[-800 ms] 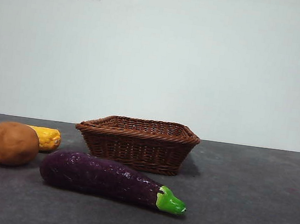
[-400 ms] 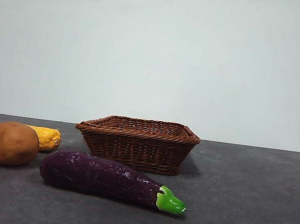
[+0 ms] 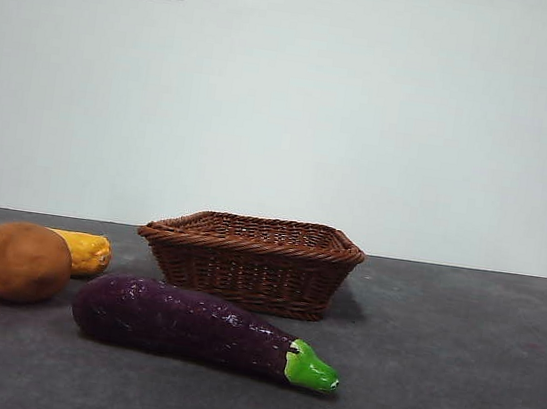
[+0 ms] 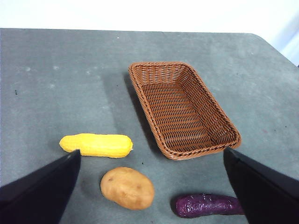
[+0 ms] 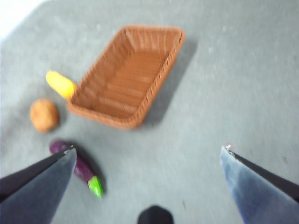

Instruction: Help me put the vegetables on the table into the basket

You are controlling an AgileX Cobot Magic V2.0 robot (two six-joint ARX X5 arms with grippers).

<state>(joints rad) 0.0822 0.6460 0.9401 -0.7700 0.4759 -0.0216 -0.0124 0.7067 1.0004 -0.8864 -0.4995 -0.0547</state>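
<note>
**op:** Basket [image 3: 249, 260] empty, nothing picked yet. Eggplant [image 3: 199, 327] lies in front of it; potato [image 3: 20, 261] and yellow piece [image 3: 83, 251] sit beside it on the tabletop [image 3: 453, 369]

**reply:** jaws?

**op:** Both pairs wide, holding nothing, high up. I'd drop left onto the potato. Right wrist view's blurry, eggplant partly cut off in left

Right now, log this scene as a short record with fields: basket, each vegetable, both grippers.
basket: empty, upright on the table
eggplant: on the table in front of the basket, green stem cap pointing away from the potato
potato: on the table, beside the basket
yellow piece: on the table, just behind the potato in the front view
left gripper: open, high above the vegetables, holding nothing
right gripper: open, high above the table, holding nothing
</note>
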